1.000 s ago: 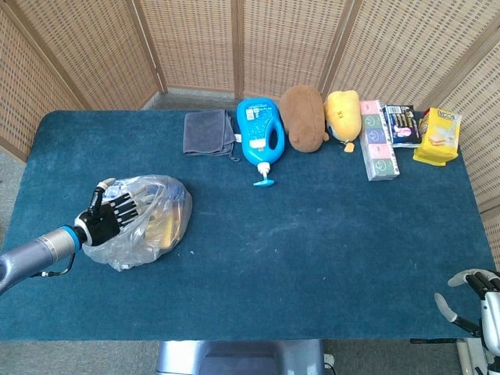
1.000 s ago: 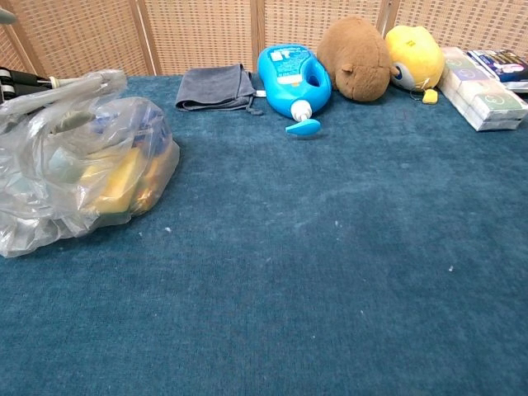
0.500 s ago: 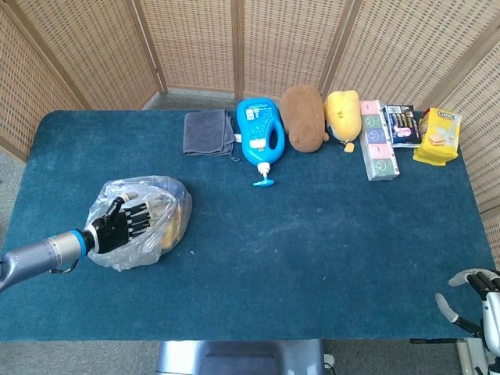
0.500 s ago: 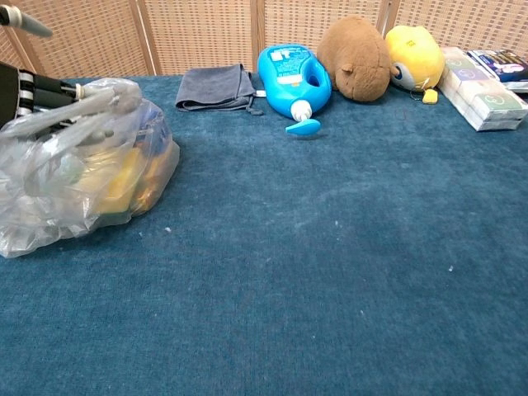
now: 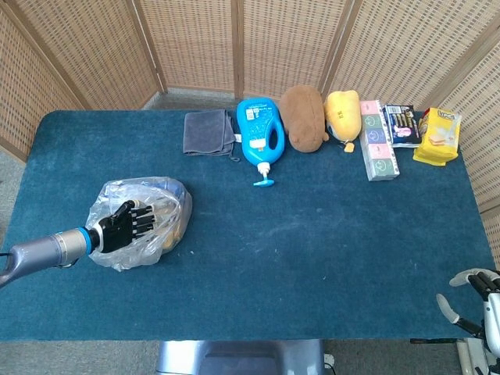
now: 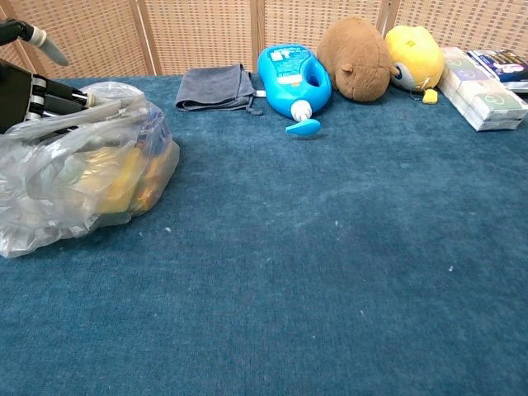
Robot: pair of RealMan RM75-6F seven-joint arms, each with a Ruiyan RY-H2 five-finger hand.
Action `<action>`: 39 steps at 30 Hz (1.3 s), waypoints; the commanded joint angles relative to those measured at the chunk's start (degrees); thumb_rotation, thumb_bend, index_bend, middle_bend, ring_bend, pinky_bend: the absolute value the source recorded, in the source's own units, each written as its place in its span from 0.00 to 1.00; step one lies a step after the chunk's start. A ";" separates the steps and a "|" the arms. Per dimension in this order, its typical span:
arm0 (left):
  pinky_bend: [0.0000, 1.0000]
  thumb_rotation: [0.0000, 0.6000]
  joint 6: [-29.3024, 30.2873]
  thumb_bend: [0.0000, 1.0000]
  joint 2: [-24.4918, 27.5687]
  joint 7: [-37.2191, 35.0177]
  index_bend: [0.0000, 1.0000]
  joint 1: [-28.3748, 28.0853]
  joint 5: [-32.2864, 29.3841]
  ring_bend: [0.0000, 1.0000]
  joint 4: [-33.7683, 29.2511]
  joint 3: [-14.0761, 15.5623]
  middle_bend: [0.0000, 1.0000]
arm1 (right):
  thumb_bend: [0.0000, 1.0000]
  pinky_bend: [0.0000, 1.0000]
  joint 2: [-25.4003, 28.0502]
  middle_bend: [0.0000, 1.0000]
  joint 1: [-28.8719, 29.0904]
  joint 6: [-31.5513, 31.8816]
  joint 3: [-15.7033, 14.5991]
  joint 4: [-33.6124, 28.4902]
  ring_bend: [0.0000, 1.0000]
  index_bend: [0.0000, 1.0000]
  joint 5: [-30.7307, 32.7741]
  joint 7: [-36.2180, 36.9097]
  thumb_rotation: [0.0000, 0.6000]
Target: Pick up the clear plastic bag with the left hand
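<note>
— Tilted down at the top of the clear plastic bag (image 5: 148, 223), the left hand (image 5: 125, 225) had its fingers stretched out over the crumpled film, nothing gripped, correct?

— Yes. The fingers were spread at the bag's top, pointing away from the wrist toward the table's middle. The bag sat under and just beyond them, on the blue table (image 5: 312, 234), with yellow contents showing through the plastic. In the chest view the left hand (image 6: 25, 95) only showed at the frame's edge, touching the bag's top (image 6: 82, 177).

— How much room was around it?

— On the wrist side, the table's left edge was near. Beyond the fingertips the carpeted surface ran open, well across to the far right edge. Toward the robot, a strip of bare surface separated the bag from the near edge.

— And farther off?

— A row lay along the far edge, well apart from the hand: a grey cloth (image 5: 208, 132), a blue bottle (image 5: 260, 134), a brown plush (image 5: 303, 117), a yellow plush (image 5: 343, 114), boxes beyond those.

— The right hand (image 5: 478, 301)?

— Off the table's near right corner, fingers apart, holding nothing.

— The room?

— Woven wicker screens (image 5: 195, 43) stood behind the table.
</note>
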 commanded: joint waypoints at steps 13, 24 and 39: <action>0.46 0.04 17.67 0.46 -1.95 -6.21 0.03 1.73 4.45 0.11 5.95 3.67 0.16 | 0.32 0.21 -0.04 0.44 -0.32 0.68 0.13 0.22 0.32 0.49 -0.30 0.43 0.21; 0.47 0.01 23.64 0.42 -1.39 -8.14 0.03 6.81 -3.22 0.17 6.21 1.64 0.17 | 0.32 0.21 -0.09 0.44 -0.57 1.14 0.12 0.35 0.32 0.49 -0.58 0.66 0.21; 0.55 0.00 30.59 0.42 -1.27 -7.82 0.23 14.29 -7.57 0.37 7.12 -2.44 0.32 | 0.32 0.21 0.07 0.44 -0.51 1.32 0.20 -0.37 0.32 0.49 -1.14 0.07 0.21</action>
